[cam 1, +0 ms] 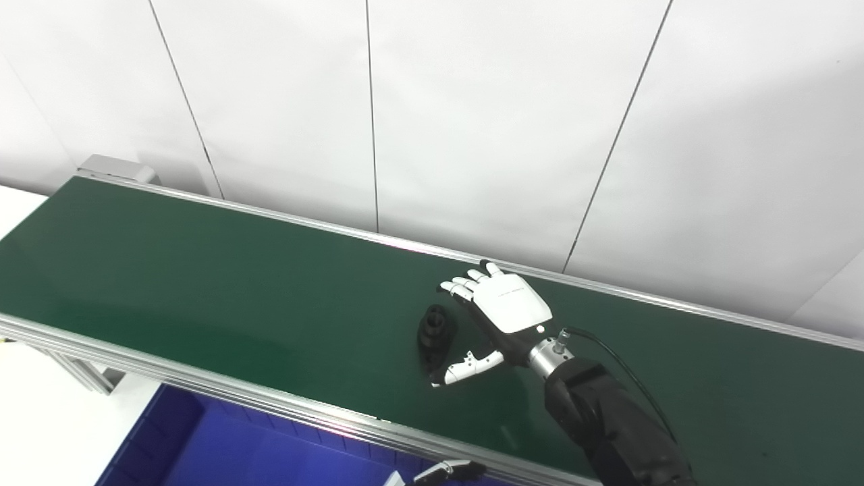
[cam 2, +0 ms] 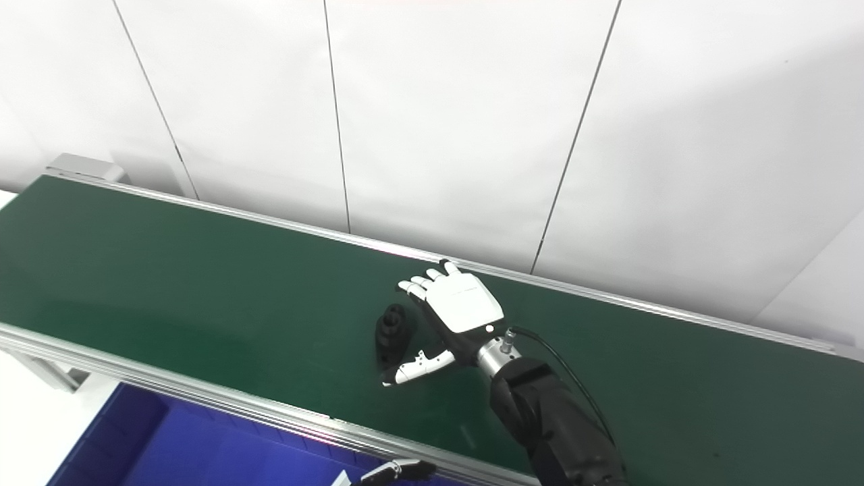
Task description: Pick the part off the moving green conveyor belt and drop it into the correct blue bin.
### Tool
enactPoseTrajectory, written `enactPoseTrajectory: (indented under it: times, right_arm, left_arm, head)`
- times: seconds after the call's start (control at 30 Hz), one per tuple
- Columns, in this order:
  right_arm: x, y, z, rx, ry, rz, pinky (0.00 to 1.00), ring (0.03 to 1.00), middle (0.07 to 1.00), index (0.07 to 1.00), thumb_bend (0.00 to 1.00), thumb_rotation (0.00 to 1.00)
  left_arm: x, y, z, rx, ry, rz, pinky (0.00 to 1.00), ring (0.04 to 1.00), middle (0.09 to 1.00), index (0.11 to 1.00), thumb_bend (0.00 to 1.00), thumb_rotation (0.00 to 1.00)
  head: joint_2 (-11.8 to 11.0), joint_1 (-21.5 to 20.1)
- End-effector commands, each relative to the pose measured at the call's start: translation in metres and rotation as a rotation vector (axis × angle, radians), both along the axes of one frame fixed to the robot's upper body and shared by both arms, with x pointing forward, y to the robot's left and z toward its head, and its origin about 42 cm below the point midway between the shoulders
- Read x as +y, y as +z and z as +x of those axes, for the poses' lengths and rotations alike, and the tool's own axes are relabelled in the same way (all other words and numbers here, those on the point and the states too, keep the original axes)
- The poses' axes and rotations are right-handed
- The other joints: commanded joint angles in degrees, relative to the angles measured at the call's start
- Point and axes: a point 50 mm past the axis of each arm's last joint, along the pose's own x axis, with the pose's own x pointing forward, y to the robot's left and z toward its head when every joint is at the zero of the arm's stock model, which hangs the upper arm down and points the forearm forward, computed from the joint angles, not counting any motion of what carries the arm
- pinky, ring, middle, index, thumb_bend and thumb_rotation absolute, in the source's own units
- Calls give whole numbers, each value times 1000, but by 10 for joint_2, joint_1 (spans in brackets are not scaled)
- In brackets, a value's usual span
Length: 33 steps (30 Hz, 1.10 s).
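A small black part (cam 1: 434, 331) lies on the green conveyor belt (cam 1: 202, 283), near the belt's middle. My right hand (cam 1: 496, 317) hovers just right of it, open, with the fingers (cam 1: 466, 283) extended beyond the far side and the thumb (cam 1: 466, 368) reaching under the near side. The part sits between thumb and fingers without being clasped. Only the fingertips of my left hand (cam 1: 442, 472) peek in at the bottom edge, below the belt rail; their state is hidden. The same part (cam 2: 393, 331) and right hand (cam 2: 455, 307) show in the right eye view.
A blue bin (cam 1: 223, 445) sits below the near belt rail at bottom left. The aluminium rail (cam 1: 202, 385) runs along the belt's front edge. White wall panels stand behind the belt.
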Motion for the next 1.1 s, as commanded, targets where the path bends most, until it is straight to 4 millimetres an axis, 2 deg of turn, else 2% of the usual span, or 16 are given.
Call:
enactPoseTrajectory:
  times: [0.0, 0.2, 0.57, 0.7, 0.73, 0.77, 0.8, 0.83, 0.87, 0.9, 0.93, 0.97, 1.0, 1.07]
  right_arm:
    - [15, 26, 11, -70, 11, 47, 1000, 917, 883, 875, 1000, 898]
    - [18, 21, 7, -48, 14, 46, 1000, 911, 884, 873, 1000, 897]
    - [14, 0, 6, -53, -2, -59, 1000, 923, 890, 880, 1000, 932]
    - [15, 0, 5, -48, -18, -45, 1000, 881, 866, 863, 1000, 884]
    - [15, 0, 4, -40, -24, -35, 948, 854, 849, 850, 1000, 830]
    - [16, 1, 4, -36, -28, -29, 817, 799, 818, 825, 987, 727]
    - [17, 1, 3, -19, -39, -17, 804, 793, 815, 822, 985, 717]
    - [18, 1, 3, -7, -45, -9, 613, 679, 758, 780, 920, 485]
    - [17, 0, 3, 3, -44, 8, 506, 604, 712, 747, 880, 325]
    - [17, 0, 3, 10, -43, 20, 393, 505, 636, 695, 832, 106]
    - [16, -1, 4, 7, -38, 22, 382, 495, 629, 690, 828, 85]
    - [15, -3, 5, 6, -36, 17, 325, 434, 556, 629, 671, 43]
    - [13, -4, 5, 5, -37, 11, 284, 398, 505, 579, 576, 17]
    - [11, -5, 6, -3, -39, 5, 263, 387, 483, 540, 530, 4]
  left_arm:
    - [-43, 6, -14, 11, -51, -77, 776, 833, 836, 823, 1000, 924]
    - [-43, 8, -18, 19, -50, -91, 782, 842, 842, 823, 1000, 901]
    - [-43, 11, -21, 20, -50, -96, 778, 838, 838, 824, 993, 892]
    - [-41, 12, -23, 24, -50, -102, 780, 840, 841, 823, 1000, 897]
    - [-41, 12, -23, 23, -50, -102, 781, 842, 841, 823, 1000, 897]
    - [-41, 12, -23, 23, -50, -103, 782, 840, 840, 823, 1000, 900]
    - [-41, 12, -23, 21, -50, -100, 783, 839, 840, 823, 1000, 900]
    - [-40, 13, -23, 20, -50, -98, 775, 837, 841, 823, 1000, 904]
    - [-40, 13, -23, 16, -51, -91, 768, 835, 841, 822, 1000, 909]
    - [-39, 13, -23, 14, -52, -87, 756, 831, 839, 820, 1000, 920]
    - [-39, 13, -23, 15, -52, -86, 755, 831, 839, 820, 1000, 921]
    - [-38, 13, -23, 16, -53, -86, 754, 832, 840, 820, 1000, 926]
    - [-38, 14, -23, 18, -53, -87, 751, 833, 842, 820, 1000, 931]
    - [-38, 14, -23, 19, -54, -86, 752, 833, 843, 820, 1000, 935]
  head:
    - [2, -1]
    - [5, 0]
    - [11, 0]
    - [13, -4]
    - [15, -6]
    - [15, -6]
    - [15, -7]
    - [15, -7]
    - [16, -8]
    - [16, -8]
    - [16, -8]
    - [16, -9]
    - [16, -9]
    - [17, -10]
